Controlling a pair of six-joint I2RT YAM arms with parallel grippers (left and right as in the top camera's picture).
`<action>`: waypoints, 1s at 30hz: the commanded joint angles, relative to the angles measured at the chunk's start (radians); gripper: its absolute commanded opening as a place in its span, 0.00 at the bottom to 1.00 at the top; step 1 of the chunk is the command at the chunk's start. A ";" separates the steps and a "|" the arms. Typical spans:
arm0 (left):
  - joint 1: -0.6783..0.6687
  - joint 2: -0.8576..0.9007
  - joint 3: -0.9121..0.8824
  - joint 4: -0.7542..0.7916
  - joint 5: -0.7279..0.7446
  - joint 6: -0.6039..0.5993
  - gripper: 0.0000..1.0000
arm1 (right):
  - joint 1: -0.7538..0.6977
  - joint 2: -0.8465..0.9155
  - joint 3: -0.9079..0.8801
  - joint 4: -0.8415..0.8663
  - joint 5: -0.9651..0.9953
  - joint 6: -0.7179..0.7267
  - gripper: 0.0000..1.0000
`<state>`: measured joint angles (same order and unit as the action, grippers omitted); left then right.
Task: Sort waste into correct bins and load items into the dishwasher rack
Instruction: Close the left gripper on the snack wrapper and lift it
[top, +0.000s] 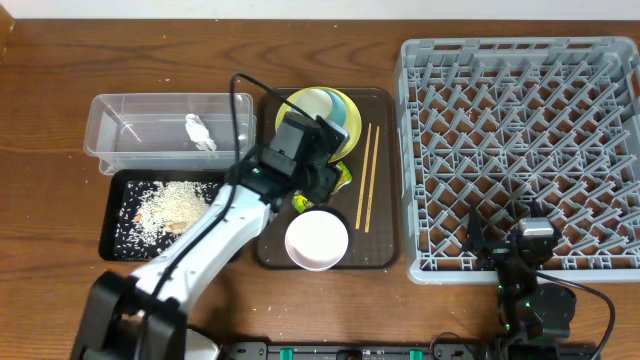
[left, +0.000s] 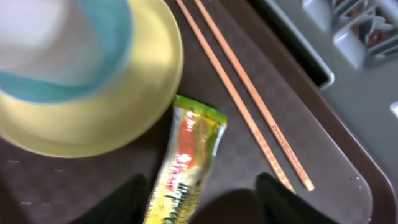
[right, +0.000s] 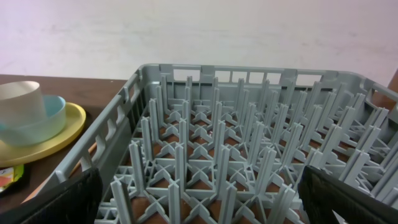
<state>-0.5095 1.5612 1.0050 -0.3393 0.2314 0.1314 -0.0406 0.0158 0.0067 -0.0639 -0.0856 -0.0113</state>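
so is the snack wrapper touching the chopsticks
Apart. The left wrist view shows a strip of bare brown tray between the snack wrapper and the nearer of the two chopsticks all along their length.

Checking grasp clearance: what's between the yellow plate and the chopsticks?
Only the snack wrapper, lying flat on the brown tray by the plate, clear of the chopsticks. Left wrist view shows it best.
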 joint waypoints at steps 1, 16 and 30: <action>-0.015 0.071 -0.004 0.004 0.019 0.007 0.67 | 0.003 -0.003 -0.001 -0.004 0.003 0.006 0.99; -0.018 0.245 -0.004 0.061 -0.054 0.075 0.75 | 0.003 -0.003 -0.001 -0.004 0.003 0.006 0.99; -0.018 0.292 -0.004 0.067 -0.066 0.075 0.52 | 0.003 -0.003 -0.001 -0.004 0.003 0.006 0.99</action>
<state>-0.5266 1.8290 1.0046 -0.2672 0.1745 0.1940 -0.0406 0.0158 0.0067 -0.0639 -0.0856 -0.0113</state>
